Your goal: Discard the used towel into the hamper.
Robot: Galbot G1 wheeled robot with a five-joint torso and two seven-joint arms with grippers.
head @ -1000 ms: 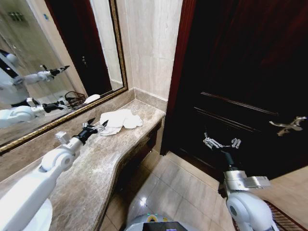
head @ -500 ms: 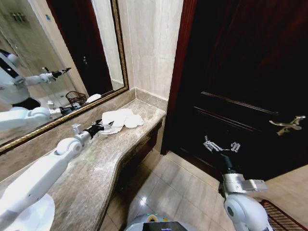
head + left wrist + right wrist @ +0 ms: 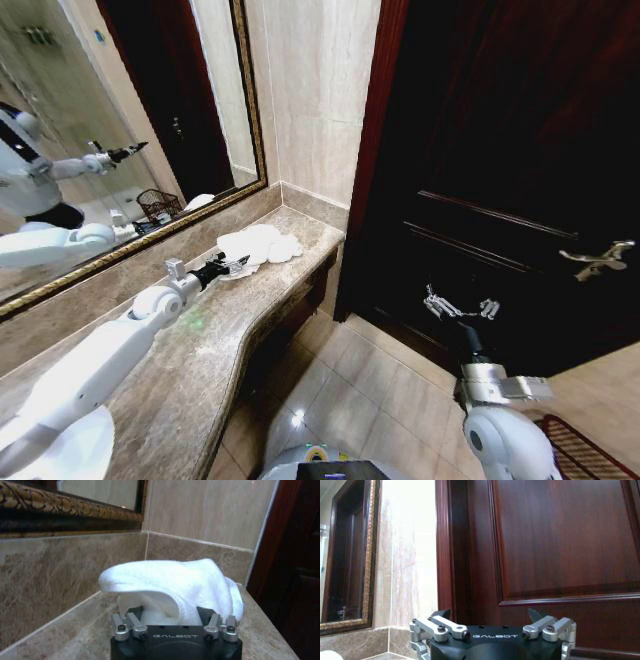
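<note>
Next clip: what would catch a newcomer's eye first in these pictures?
The crumpled white terry towel on the brown marble counter near the far corner, with the left claw pushed into its near edge, fingers open around the bunched cloth. Next, the gold-framed wall mirror above the counter, and the dark red wooden door, before which the right claw is held open.

From my station I see the right gripper [image 3: 490, 615] with its dark pointed fingertips [image 3: 442, 613] spread apart, nothing between them. It faces a dark reddish-brown panelled wooden door [image 3: 560, 540]. Beside it stand a pale marble wall strip [image 3: 412, 555] and a gold-framed mirror [image 3: 350, 555].
</note>
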